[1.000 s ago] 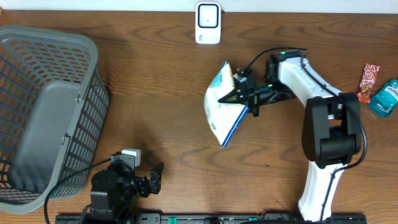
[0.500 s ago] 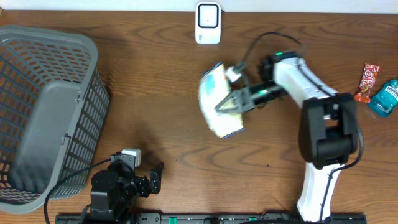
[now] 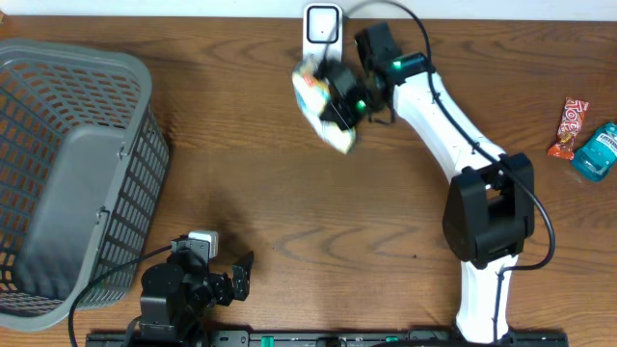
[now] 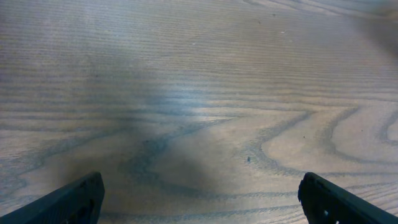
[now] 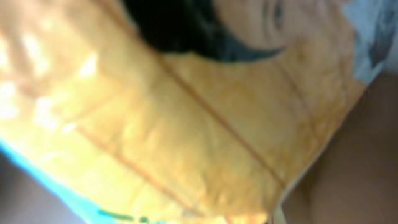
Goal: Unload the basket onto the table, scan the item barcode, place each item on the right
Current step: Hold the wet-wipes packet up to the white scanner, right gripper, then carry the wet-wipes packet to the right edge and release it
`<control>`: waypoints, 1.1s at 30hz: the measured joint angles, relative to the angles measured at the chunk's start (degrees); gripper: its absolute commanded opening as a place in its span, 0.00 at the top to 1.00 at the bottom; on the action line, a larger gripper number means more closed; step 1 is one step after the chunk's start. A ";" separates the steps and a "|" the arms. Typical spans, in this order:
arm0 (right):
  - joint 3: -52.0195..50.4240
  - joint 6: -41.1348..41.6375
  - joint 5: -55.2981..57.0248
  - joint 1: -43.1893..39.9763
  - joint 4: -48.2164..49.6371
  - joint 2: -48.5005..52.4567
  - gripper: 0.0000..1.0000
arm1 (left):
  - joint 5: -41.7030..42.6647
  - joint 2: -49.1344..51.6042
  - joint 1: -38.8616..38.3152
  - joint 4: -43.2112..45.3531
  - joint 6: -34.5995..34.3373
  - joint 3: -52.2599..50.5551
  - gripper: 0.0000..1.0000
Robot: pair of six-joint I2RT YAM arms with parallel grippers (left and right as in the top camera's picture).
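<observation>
The item, a white, yellow and blue snack bag (image 3: 310, 89), hangs in the air just below the white barcode scanner (image 3: 322, 35) at the table's far edge. My right gripper (image 3: 339, 100) is shut on the bag's right side. In the right wrist view the bag's blurred yellow face (image 5: 186, 124) fills the frame and hides the fingers. I see no barcode in any view. My left gripper (image 4: 202, 202) rests low at the front left of the table (image 3: 231, 280), open, with only bare wood between its black fingertips (image 4: 74, 199).
A large grey basket (image 3: 87, 53) takes up the left side of the table. At the right edge lie a red snack packet (image 3: 571, 125) and a teal package (image 3: 595, 149). The right arm stretches diagonally across the right half of the table.
The right arm has swung the bag up and to the left, from the table's middle to just under the scanner. The left arm has not moved.
</observation>
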 measured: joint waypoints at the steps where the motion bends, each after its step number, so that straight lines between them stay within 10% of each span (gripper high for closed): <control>1: 0.33 0.48 3.21 0.63 2.91 0.00 0.99 | 0.00 0.00 0.00 0.00 0.00 0.00 0.00; 16: 2.25 -0.98 18.29 1.99 42.80 5.68 0.99 | 0.00 0.00 0.00 0.00 0.00 0.00 0.00; 33: 28.85 -0.28 24.13 2.23 30.75 24.98 0.99 | 0.00 0.00 0.00 0.00 0.00 0.00 0.00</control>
